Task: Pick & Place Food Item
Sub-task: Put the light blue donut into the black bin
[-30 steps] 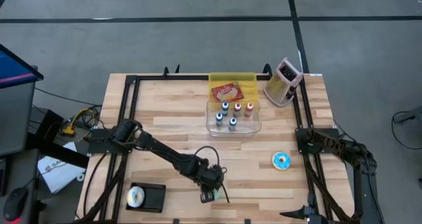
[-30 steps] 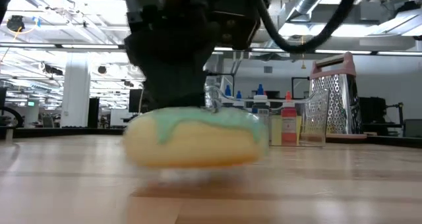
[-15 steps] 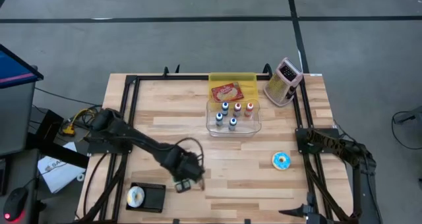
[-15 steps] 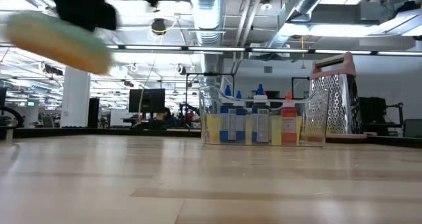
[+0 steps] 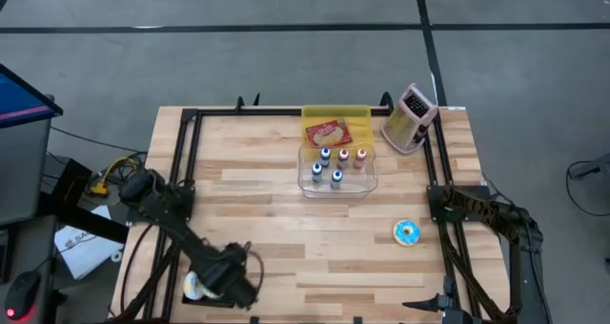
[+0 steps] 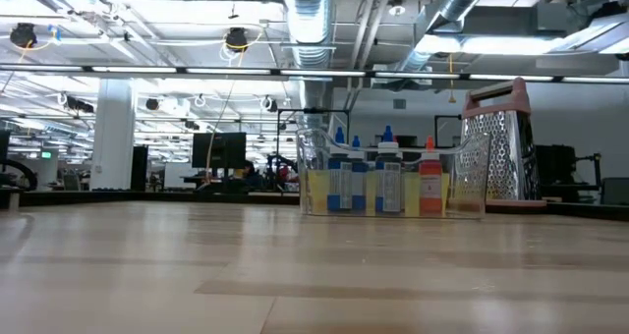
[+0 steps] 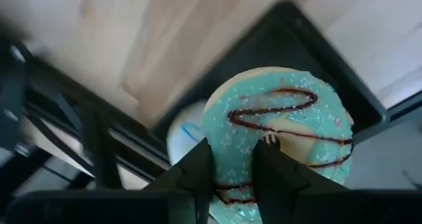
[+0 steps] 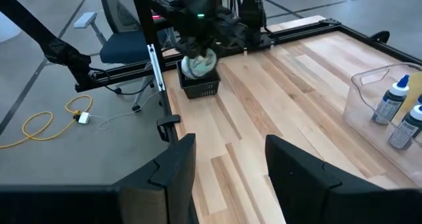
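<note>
Wooden slats of the table fill the high view, edged by a black frame, with grey floor all around. Nearest the front edge, at the front-left corner, the left gripper hangs over the black tray, its jaws pinched on the rim of a teal-iced doughnut striped with dark drizzle. The left wrist view shows that doughnut held above the tray, where a white-iced doughnut already lies, partly hidden. From the right wrist view the same gripper sits just over the tray with the pale doughnut below it.

A second ago the left gripper was near the table's front middle with the teal doughnut held just above the wood, large in the low view; half a second ago it was lifted and partway toward the tray. Now the low view shows only bare planks in front, the doughnut gone from it.

Farther in, on the right side, a blue-iced doughnut lies where it did before. The right gripper is raised beside the table's right edge, its jaws spread and empty, unmoved.

Toward the back, a clear bin holds small bottles, a yellow bin with a packet stands behind it, and a box grater sits at the back-right corner.
</note>
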